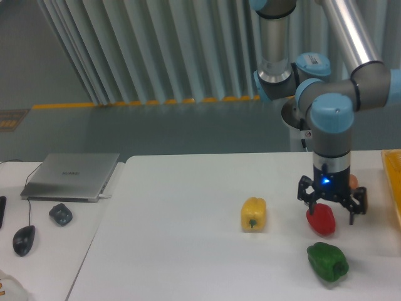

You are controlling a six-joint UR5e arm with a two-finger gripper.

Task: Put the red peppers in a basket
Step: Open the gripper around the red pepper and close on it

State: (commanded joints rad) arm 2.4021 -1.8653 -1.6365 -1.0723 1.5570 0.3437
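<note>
The red pepper point(321, 220) is glossy and blocky and sits on the white table at the right, between the yellow and green peppers. My gripper point(329, 207) hangs high above the table, off to the pepper's right, pointing down, its black fingers spread wider than the pepper and well above it. The jaws are open and I see no contact with the pepper. The basket point(394, 185) shows only as a yellow-orange rim at the far right edge, right of the gripper.
A yellow pepper point(253, 214) lies left of the red one and a green pepper point(328, 261) in front of it. A small orange-pink fruit point(354, 182) peeks out behind the gripper. A laptop point(72, 175), a mouse point(24, 239) and a dark object point(61, 214) lie at far left.
</note>
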